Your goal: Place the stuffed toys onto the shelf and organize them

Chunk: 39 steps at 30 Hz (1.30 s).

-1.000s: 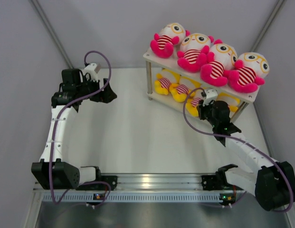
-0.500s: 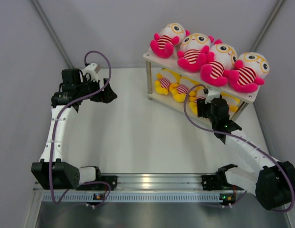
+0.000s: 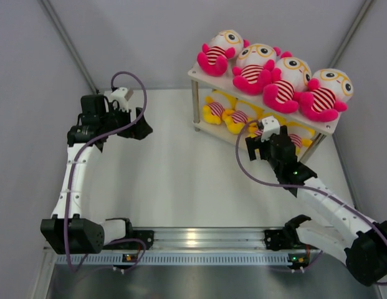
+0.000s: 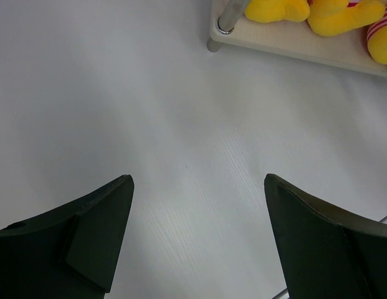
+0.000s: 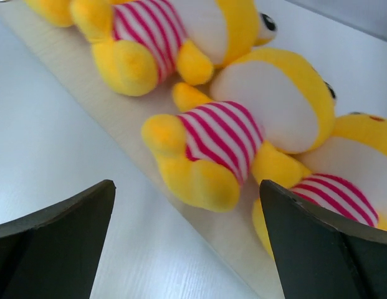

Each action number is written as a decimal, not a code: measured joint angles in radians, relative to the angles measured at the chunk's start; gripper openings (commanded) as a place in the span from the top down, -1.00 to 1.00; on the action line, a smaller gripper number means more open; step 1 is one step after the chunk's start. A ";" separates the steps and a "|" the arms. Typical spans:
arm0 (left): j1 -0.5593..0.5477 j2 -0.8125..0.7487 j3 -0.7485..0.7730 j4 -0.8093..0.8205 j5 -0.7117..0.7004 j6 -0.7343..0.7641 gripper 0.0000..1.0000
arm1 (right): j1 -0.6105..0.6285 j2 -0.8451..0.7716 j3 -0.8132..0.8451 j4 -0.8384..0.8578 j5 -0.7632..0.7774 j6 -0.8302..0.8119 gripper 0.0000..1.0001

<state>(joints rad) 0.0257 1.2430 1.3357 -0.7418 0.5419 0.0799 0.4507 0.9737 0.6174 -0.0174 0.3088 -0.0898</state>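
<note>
The white bench (image 3: 181,180) carried both arms at its near edge, well short of the shelf. The left gripper (image 3: 141,129) hung out to the left of the white two-tier shelf with thin silver legs (image 3: 195,104), well apart from it. Its jaws stood released and spread wide over bare bench, with nothing between them. The left wrist view showed that gripper (image 4: 196,182) facing the shelf's near left leg (image 4: 225,18) and lower board from a distance.

The right gripper (image 3: 258,141) hovered just in front of the shelf's lower tier. Its jaws were likewise released, parted around empty air. In the right wrist view this gripper (image 5: 186,187) looked onto the lower board (image 5: 106,112).

On that board lay the yellow round-headed plush dolls with red-white striped bellies (image 5: 212,146), three in a row in this view, bellies turned outward. From above, the yellow dolls (image 3: 215,109) were partly hidden under the top board, so their full number could not be told.

On the shelf's top tier, farthest back, four hot-pink-limbed plush dolls with glasses and striped bellies (image 3: 255,65) sat side by side, filling the board from end to end.
</note>
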 measured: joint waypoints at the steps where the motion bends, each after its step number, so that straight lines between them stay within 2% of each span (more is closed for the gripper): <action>1: 0.000 -0.010 -0.013 0.000 -0.005 0.005 -0.84 | 0.022 -0.006 0.000 -0.002 -0.018 -0.017 -0.99; 9: 0.000 -0.106 -0.144 -0.027 -0.073 0.079 -0.85 | 0.270 -0.113 -0.033 0.013 -0.243 -0.141 -0.99; 14: 0.000 -0.222 -0.229 -0.054 -0.137 0.132 -0.87 | 0.298 -0.227 -0.187 0.131 -0.336 -0.088 -0.99; 19: 0.001 -0.366 -0.292 -0.097 -0.182 0.162 -0.92 | 0.299 -0.365 -0.367 0.199 -0.296 0.028 -0.99; 23: 0.001 -0.492 -0.329 -0.117 -0.230 0.196 -0.93 | 0.300 -0.541 -0.503 0.216 -0.193 0.121 -0.99; 28: 0.001 -0.590 -0.412 -0.069 -0.357 0.236 -0.96 | 0.300 -0.736 -0.579 0.237 -0.093 0.179 -0.99; 33: 0.008 -0.594 -0.545 0.010 -0.488 0.249 -0.98 | 0.300 -0.785 -0.579 0.320 -0.061 0.200 -0.99; 39: 0.024 -0.587 -0.600 0.056 -0.484 0.225 -0.98 | 0.300 -0.751 -0.579 0.359 -0.044 0.209 -0.99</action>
<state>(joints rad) 0.0494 0.6563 0.7361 -0.6857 0.0578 0.3046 0.7506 0.2226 0.0387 0.3420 0.2646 0.1196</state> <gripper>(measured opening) 0.989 0.993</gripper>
